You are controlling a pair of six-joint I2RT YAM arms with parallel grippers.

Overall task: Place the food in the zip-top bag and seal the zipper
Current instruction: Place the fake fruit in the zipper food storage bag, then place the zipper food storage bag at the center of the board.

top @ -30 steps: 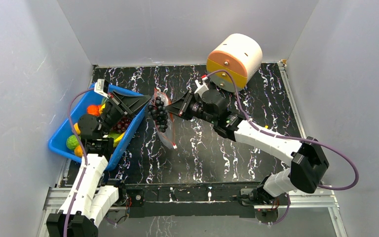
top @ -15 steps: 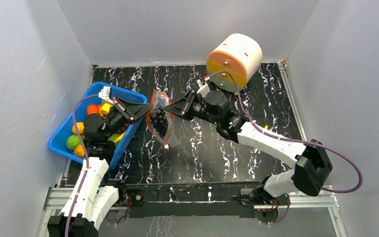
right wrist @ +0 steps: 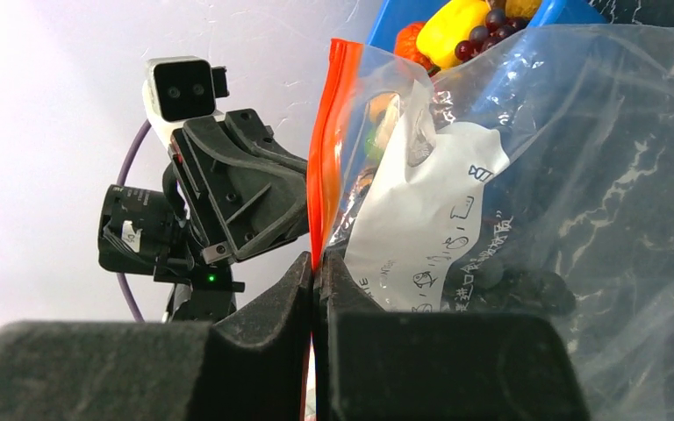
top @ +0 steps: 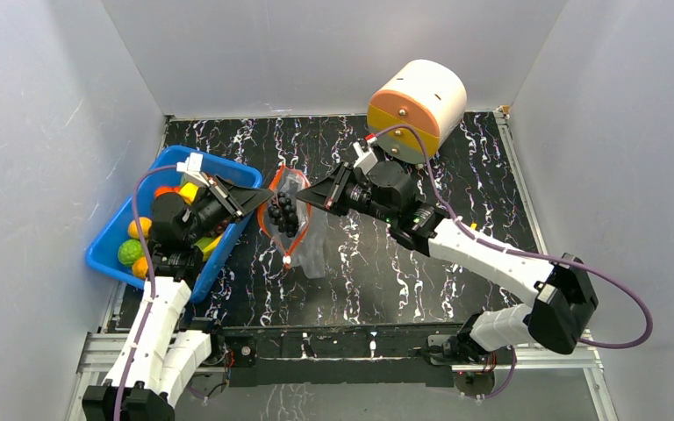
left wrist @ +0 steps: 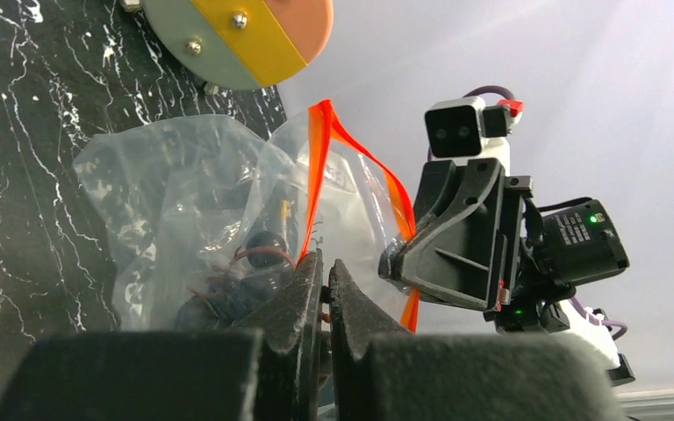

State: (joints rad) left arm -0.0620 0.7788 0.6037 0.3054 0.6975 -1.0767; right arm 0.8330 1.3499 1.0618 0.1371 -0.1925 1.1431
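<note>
The black marbled surface (top: pixel 456 175) carries a cream and orange drum (top: pixel 417 96) at the back and a blue bin (top: pixel 103 253) at the left edge. The left arm crosses over the bin and hides much of the food inside it. A green piece (top: pixel 128 253) and some orange and yellow pieces show beside the arm.

The zip-top bag (top: pixel 309 253) hangs between the two arms, just right of the bin, with its mouth held up. Whether its lower end rests on the surface cannot be told.

The left pincer (top: pixel 266 200) is clenched on the grapes' stem at the mouth's left side. Its wrist view shows the fingertips pressed together with the orange-red strip rising behind them. The right pincer (top: pixel 304 200) is clenched on the strip's right side, nipping it between closed tips.

A cluster of dark grapes (top: pixel 283 213) hangs inside the bag just below the mouth. Through the crinkled plastic they read only as dim dark balls in the wrist views. The white label (right wrist: pixel 421 228) covers part of them.
</note>
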